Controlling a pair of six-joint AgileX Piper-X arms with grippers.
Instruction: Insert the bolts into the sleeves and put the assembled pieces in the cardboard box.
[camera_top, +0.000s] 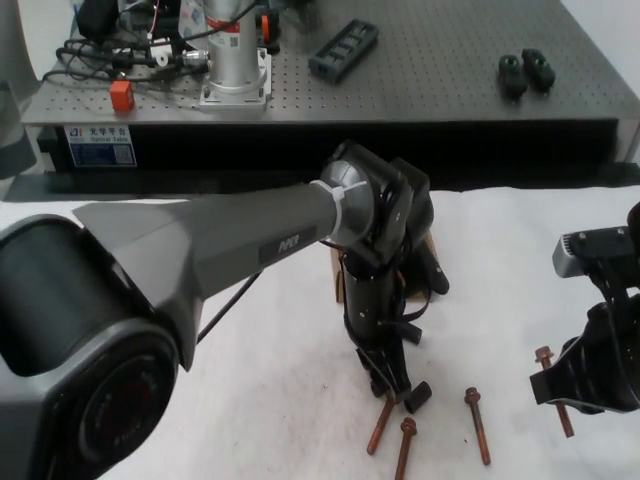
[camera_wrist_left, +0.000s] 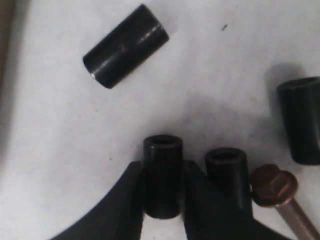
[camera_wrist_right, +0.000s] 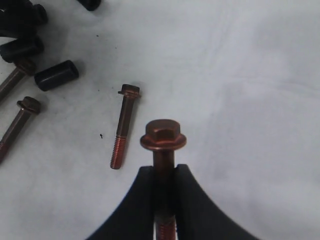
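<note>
White cloth (camera_top: 250, 400): bolts (camera_top: 477, 425), sleeves (camera_wrist_left: 125, 46) scattered; left arm (camera_top: 250, 240) blocks cardboard box (camera_top: 336, 275)

surface: white sheet (camera_top: 250, 400) | on it: few loose copper bolts (camera_top: 477, 425), black sleeves (camera_wrist_left: 125, 46) lying right by them | cardboard box (camera_top: 336, 272) sitting further back

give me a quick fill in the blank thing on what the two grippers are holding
The sleeve clamped in the left gripper is ____ in colour. The right gripper holds a bolt just below its ____. The loose bolts lie on a ____ cloth.
Missing words: black; head; white.
</note>
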